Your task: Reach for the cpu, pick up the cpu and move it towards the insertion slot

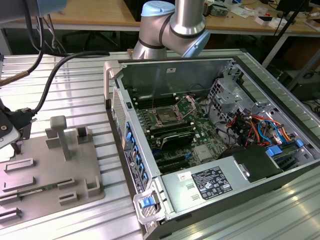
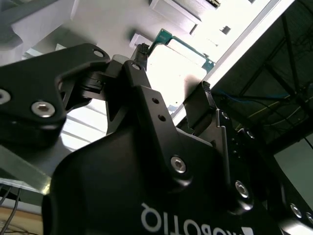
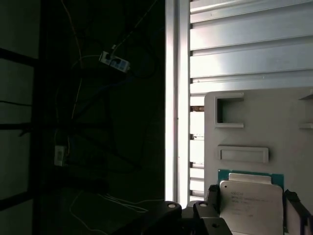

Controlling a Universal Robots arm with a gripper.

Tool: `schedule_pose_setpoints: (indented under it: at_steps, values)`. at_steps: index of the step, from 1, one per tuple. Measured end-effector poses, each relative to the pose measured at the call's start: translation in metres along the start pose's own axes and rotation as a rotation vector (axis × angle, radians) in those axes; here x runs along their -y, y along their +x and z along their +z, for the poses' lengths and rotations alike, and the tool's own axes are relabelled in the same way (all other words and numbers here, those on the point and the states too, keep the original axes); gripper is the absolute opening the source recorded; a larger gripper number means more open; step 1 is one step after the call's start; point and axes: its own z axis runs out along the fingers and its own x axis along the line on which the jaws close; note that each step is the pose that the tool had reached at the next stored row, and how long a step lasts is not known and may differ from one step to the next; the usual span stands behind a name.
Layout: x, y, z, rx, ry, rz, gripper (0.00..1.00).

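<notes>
The cpu (image 3: 252,210), a flat silvery square with a thin green rim, sits low over the grey fixture plate (image 3: 293,127). My gripper (image 3: 253,196) straddles it, and one black finger lies against each of two opposite edges. In the second wrist view the gripper (image 2: 173,71) frames the bright cpu (image 2: 181,58) the same way. In the exterior view the gripper (image 1: 15,142) hangs low over the plate at the far left. The insertion slot (image 1: 164,118), a dark socket in a silvery frame, lies inside the open computer case, far to the exterior view's right.
Upright grey fixture blocks (image 1: 60,135) and low frames stand on the fixture plate (image 1: 50,185). The case's tall side wall (image 1: 122,135) rises between plate and motherboard. A thick black cable (image 1: 55,80) trails over the ribbed metal table. The table's edge (image 3: 177,98) runs close beside the plate.
</notes>
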Motion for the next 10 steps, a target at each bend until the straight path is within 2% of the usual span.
schedule_pose_setpoints:
  at_steps: [3, 10]
  values:
    - [-0.0001, 0.0001, -0.0038, 0.0001, 0.0, 0.0, 0.55]
    - [-0.0002, 0.0002, -0.008, 0.0002, -0.0001, 0.0, 0.55]
